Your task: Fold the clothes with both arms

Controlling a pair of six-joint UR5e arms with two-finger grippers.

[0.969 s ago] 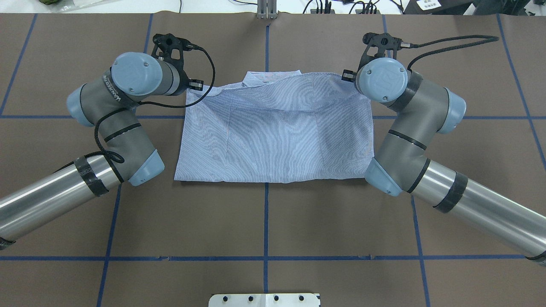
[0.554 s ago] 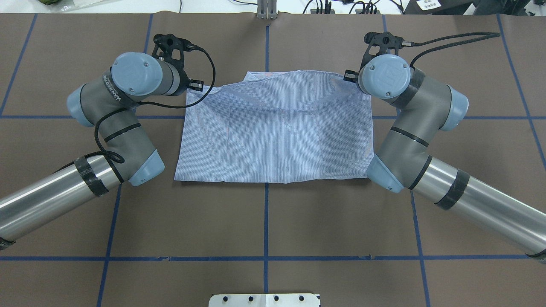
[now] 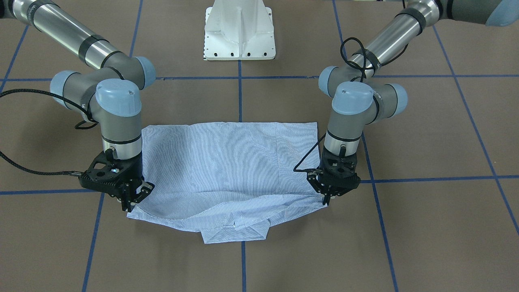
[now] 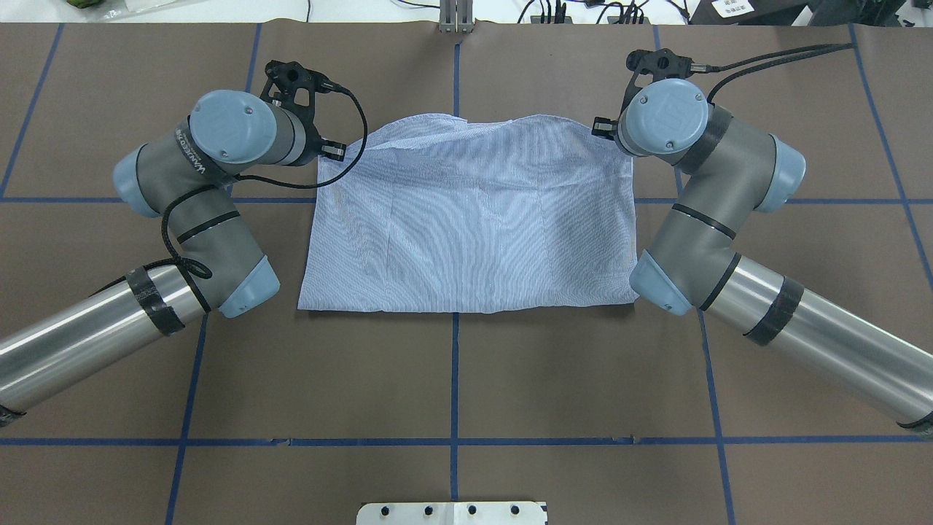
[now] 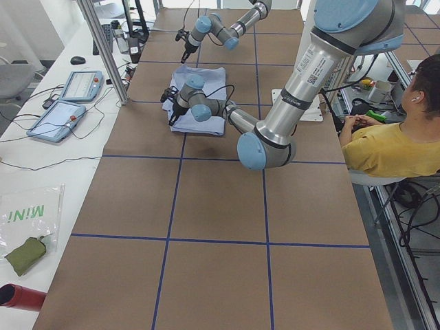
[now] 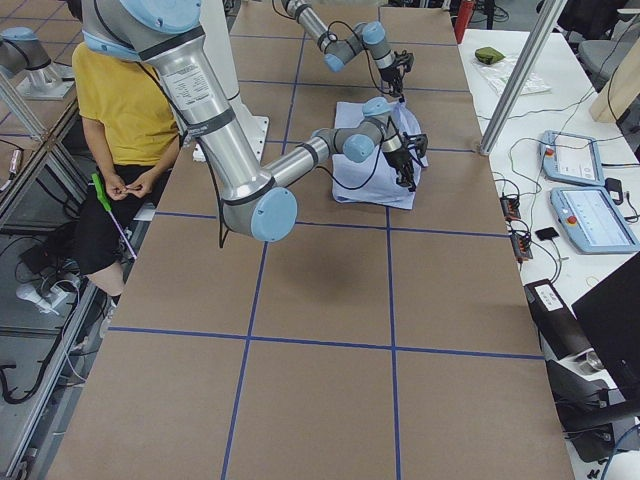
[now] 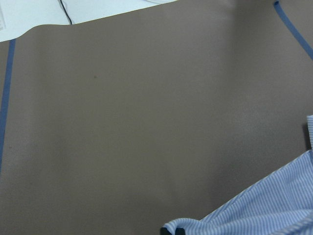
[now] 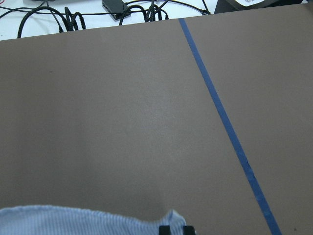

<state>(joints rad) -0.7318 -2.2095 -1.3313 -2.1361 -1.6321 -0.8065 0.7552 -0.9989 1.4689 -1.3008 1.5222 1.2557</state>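
Note:
The light blue striped shirt lies folded on the brown table, and its collar pokes out past the far edge. My left gripper points down, shut on the shirt's far corner on its side. My right gripper is shut on the opposite far corner. Between them the held edge hangs in a shallow sag just above the table. In the overhead view both wrists hide the fingertips. The shirt also shows small in the side views.
The white pedestal base stands at the robot's side of the table. A seated person in yellow is beside it. Teach pendants and cables lie beyond the table's far edge.
The right gripper carried the shirt's upper layer a little to the right, while the left one stayed in place. In the overhead view that layer now covers the collar that showed before.

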